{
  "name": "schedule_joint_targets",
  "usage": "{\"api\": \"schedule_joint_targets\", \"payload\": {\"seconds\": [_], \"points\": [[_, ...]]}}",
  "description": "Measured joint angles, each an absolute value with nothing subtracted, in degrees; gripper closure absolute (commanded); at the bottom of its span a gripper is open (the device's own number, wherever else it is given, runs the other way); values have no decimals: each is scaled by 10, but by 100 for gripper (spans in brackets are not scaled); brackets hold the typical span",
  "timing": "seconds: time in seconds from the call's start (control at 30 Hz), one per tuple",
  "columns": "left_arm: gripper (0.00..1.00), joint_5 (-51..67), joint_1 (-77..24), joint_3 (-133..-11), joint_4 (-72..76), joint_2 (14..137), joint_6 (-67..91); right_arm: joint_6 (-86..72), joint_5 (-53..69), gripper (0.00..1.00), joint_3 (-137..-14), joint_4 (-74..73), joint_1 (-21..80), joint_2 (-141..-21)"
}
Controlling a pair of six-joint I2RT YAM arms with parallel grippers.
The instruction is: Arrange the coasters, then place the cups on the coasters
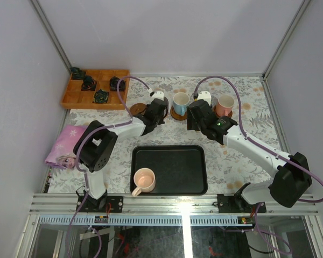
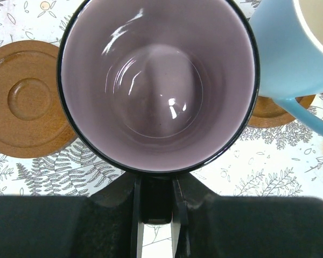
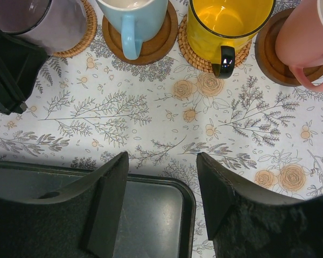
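Well, the left claw (image 2: 155, 180) is best judged through its own camera. Its two fingers stand nearly together and pinch the black handle of the mauve cup (image 2: 159, 80), whose pale inside fills that view. Just left of the cup lies a bare dark coaster (image 2: 27, 99), and the light blue cup (image 2: 290, 43) stands close on its right.

The right wrist view lays out the row that the arms half cover from overhead. The mauve cup is over a woven coaster (image 3: 82, 32) (set down or just above it, I cannot tell). The light blue cup is on a dark coaster (image 3: 153, 45), and a yellow cup (image 3: 229, 21) is on a second woven coaster (image 3: 196, 54). A salmon-pink cup (image 3: 304, 43) stands on another dark disc. The right claw (image 3: 161, 158) hangs with its fingers well apart and nothing between them, above the far edge of the black tray (image 3: 151, 209).

Only the overhead view shows the peach cup (image 1: 144, 180), upright in the tray's near left corner.

The table wears a pale floral cloth (image 3: 151, 118). A wooden compartment box (image 1: 78, 101) holding small black objects (image 1: 89, 82) sits at the far left. A pink cloth (image 1: 64, 142) lies at the left edge. Plain pale walls (image 1: 167, 37) close in three sides.
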State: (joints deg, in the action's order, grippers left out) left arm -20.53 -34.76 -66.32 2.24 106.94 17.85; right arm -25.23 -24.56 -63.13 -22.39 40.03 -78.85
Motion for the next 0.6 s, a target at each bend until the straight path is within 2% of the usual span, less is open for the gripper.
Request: {"api": "schedule_joint_targets", "payload": {"seconds": [0.6], "points": [[100, -208, -334, -678, 21, 1097, 159, -251, -245, 40, -633, -224, 400, -807]]}}
